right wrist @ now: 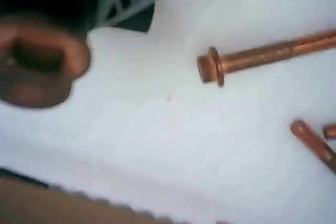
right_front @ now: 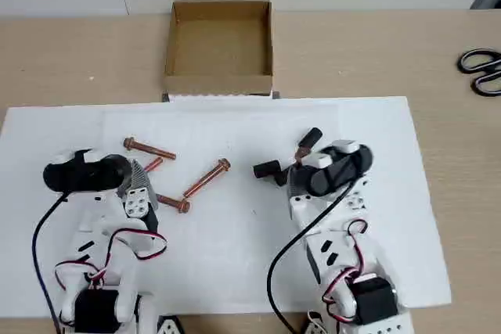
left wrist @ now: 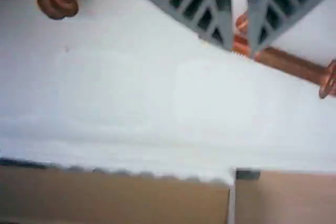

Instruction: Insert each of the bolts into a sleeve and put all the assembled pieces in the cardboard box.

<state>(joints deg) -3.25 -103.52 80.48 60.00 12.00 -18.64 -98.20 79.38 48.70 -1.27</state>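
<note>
On the white sheet (right_front: 235, 256) covering the wooden tabletop (right_front: 78, 52), near the cardboard box (right_front: 219, 84), the left claw (left wrist: 240, 45) pinches one bolt (left wrist: 289, 64) among loose bolts (right_front: 207, 178), the state of the right claw (right_front: 291, 156) cannot be told, and scissors (right_front: 481, 72) lie well apart.

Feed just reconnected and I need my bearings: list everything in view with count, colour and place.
cardboard box: 1, brown, open-topped, at the sheet's far edge.
loose bolts: 3, copper, on the sheet ahead of the left arm.
fourth bolt: 1, copper, its end caught in the left gripper.
sleeves: at least 3, black, one beyond the right gripper's tip, the others to its left; something copper at the farthest one's end.
paper sheet: 1, white, under parts and arms.
scissors: 1, black-handled, table's right edge.
table: 1, tan wood.
left gripper: 1, grey, low over the sheet.
right gripper: 1, grey, beside the sleeves.
arms: 2, white, near edge.
</note>
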